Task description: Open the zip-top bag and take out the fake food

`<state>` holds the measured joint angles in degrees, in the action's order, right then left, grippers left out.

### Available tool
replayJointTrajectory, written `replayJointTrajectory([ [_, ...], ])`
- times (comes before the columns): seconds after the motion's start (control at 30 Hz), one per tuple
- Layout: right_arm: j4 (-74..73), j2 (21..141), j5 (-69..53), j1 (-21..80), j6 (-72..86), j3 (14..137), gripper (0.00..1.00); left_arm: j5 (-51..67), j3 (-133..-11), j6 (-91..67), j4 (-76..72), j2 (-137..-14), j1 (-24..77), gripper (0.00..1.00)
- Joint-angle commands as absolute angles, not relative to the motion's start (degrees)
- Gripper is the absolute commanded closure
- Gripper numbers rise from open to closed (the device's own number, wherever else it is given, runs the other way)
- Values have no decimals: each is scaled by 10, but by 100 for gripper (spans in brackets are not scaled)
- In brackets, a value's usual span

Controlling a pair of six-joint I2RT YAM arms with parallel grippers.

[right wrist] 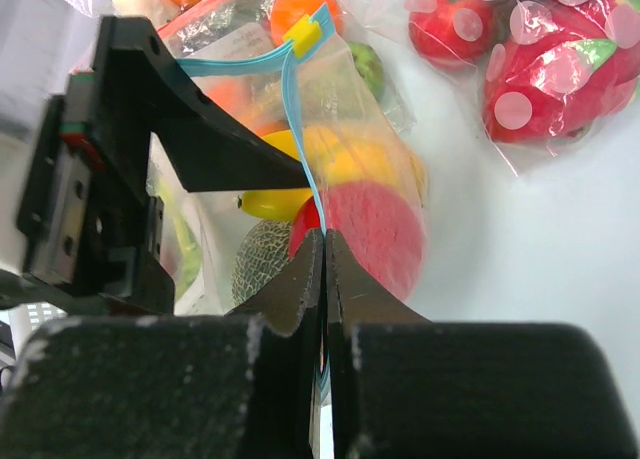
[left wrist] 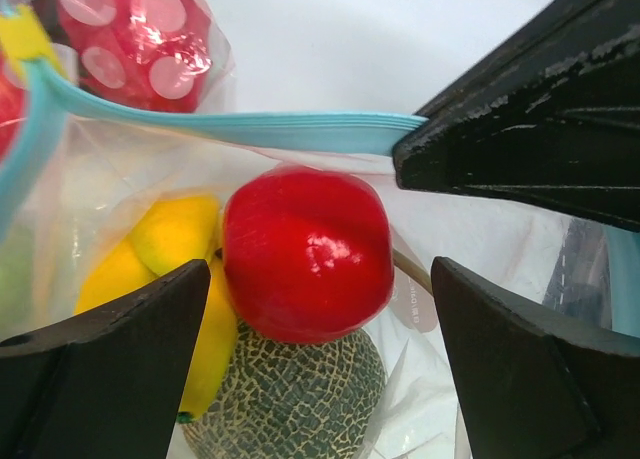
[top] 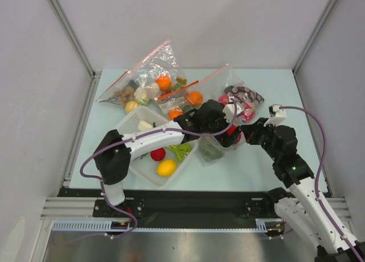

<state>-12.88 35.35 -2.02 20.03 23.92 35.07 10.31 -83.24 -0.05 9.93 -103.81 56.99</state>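
Observation:
The zip-top bag [top: 212, 149] lies in the middle of the table, its mouth held apart. My right gripper [top: 246, 133] is shut on its light blue zip strip [right wrist: 300, 129]; in the right wrist view the fingertips [right wrist: 325, 237] pinch the strip edge. My left gripper [top: 219, 128] is open at the bag mouth, its fingers either side of the red round fruit [left wrist: 305, 254] without touching it. Under the fruit lie the netted melon [left wrist: 290, 399] and yellow banana [left wrist: 175, 239]. The strip [left wrist: 250, 127] runs above them to the right gripper's finger [left wrist: 520, 129].
A white basket [top: 137, 120] left of the bag holds a lemon [top: 166, 168] and other toy food. Two clear bags with red strips [top: 145, 73] [top: 194, 93] lie behind. A bag of red spotted fruit [top: 242, 96] lies at the back right.

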Motion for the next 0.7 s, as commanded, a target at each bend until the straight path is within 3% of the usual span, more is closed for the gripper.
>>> replayJointTrajectory([
  [0.0, -117, 351, -22, 200, 239, 375, 100, 106, -838, -7, 95, -1048, 584, 2],
  [0.07, -116, 351, -23, 200, 239, 376, 100, 91, -846, -2, 103, -1057, 591, 3],
  [0.13, -118, 349, -21, 200, 237, 377, 100, 90, -850, -2, 106, -1062, 592, 11],
  [0.17, -120, 348, -20, 201, 237, 376, 100, 91, -851, -2, 107, -1060, 592, 28],
  [0.27, -124, 349, -16, 200, 236, 374, 100, 98, -850, -2, 100, -1049, 592, 55],
  [0.37, -127, 347, -11, 200, 234, 371, 100, 104, -851, -2, 98, -1030, 592, 76],
  [0.47, -130, 347, -5, 200, 230, 368, 100, 100, -850, -2, 98, -1012, 592, 83],
  [0.67, -136, 345, 0, 200, 224, 367, 100, 78, -872, 15, 112, -975, 592, 83],
])
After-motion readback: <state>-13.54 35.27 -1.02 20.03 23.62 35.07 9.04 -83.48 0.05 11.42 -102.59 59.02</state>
